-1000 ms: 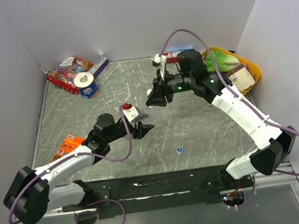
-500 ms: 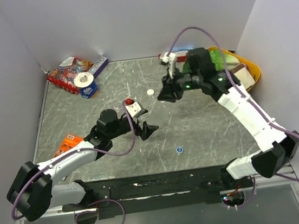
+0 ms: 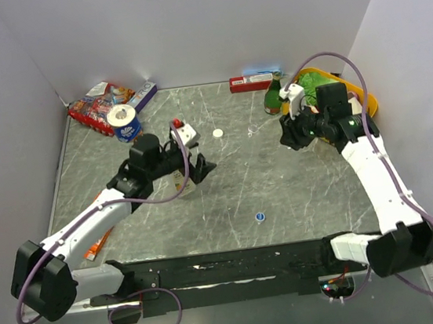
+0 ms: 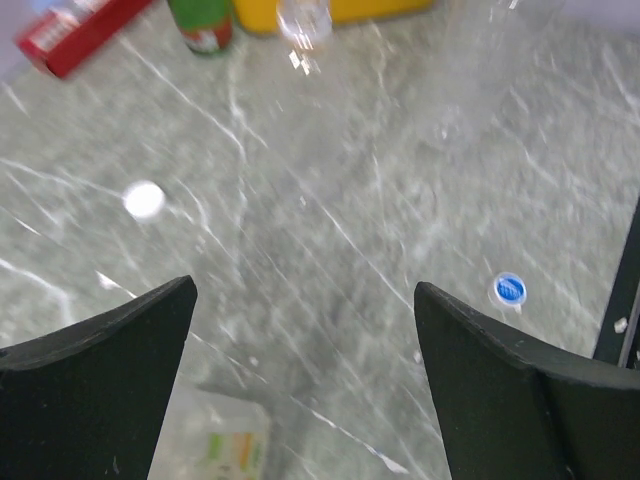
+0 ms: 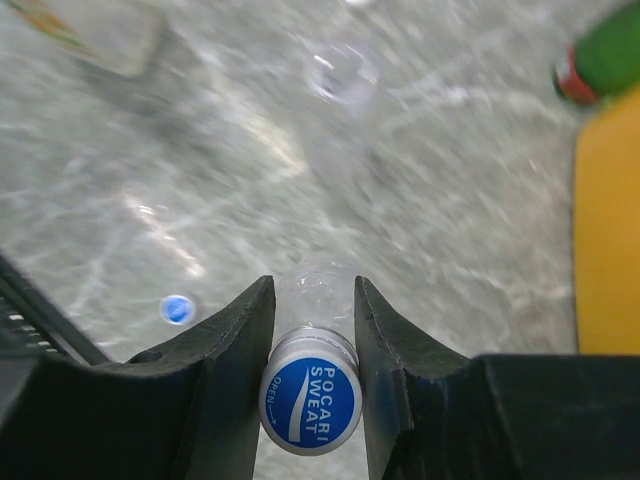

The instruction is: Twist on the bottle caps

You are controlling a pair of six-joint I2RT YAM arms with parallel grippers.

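One clear bottle [image 5: 318,285], topped by a blue POCARI SWEAT cap [image 5: 310,392], is sitting pinched between the fingers of the right gripper [image 3: 289,132] at the right side of the table [image 3: 299,191], near the yellow basket [image 5: 605,260]. The left gripper [image 4: 305,290] is hanging over the middle of the table with its jaws spread wide and nothing between them. Just beneath it a second bottle [image 4: 228,445] is showing, blurred and with a yellowish label. A third bottle [image 4: 304,20], its mouth looking open, is standing farther back, beside the dark green bottle [image 4: 200,15]. Two loose caps are lying flat on the table, well apart — a white cap [image 3: 217,133] toward the back and a small blue cap [image 3: 260,217] toward the near edge.
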